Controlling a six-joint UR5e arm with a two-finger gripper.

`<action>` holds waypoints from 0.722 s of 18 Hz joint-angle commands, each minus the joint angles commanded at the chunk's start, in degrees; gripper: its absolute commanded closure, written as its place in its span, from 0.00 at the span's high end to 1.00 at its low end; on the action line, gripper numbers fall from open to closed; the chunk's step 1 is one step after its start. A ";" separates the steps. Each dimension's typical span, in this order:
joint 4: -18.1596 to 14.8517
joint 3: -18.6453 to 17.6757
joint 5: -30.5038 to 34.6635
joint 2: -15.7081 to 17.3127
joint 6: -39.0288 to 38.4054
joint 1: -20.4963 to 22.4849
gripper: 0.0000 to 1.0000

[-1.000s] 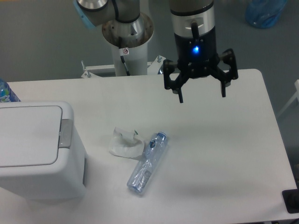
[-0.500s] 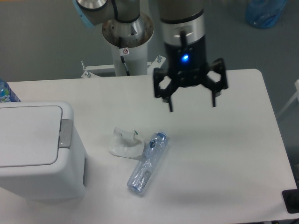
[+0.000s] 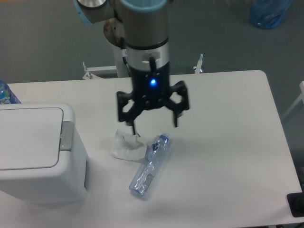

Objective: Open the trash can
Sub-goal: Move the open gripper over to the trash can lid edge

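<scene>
- trash can (image 3: 40, 152) at left edge of table (image 3: 228, 142), lid down; grey latch (image 3: 67, 136) on its right side
- gripper (image 3: 154, 125) must clear the bottle (image 3: 151, 166) and crumpled paper (image 3: 126, 145), then press squarely down on the latch
- arm vertical, gripper pointing down above the paper, fingers spread wide, empty

crushed bottle (image 3: 150, 166) (lying flat), crumpled paper (image 3: 126, 146), table (image 3: 228, 156)

The large boxy white plastic trash can (image 3: 38, 156), lid shut, sits at the white table's (image 3: 228, 156) left edge; the black two-finger gripper (image 3: 154, 127) hangs spread above a crushed clear plastic bottle (image 3: 151, 166).
</scene>
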 joint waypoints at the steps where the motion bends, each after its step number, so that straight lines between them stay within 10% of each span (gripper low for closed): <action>1: 0.09 -0.79 -0.62 0.00 -0.17 -0.70 1.00; 13: 0.00 -2.20 -0.72 -0.18 -0.26 -6.33 1.00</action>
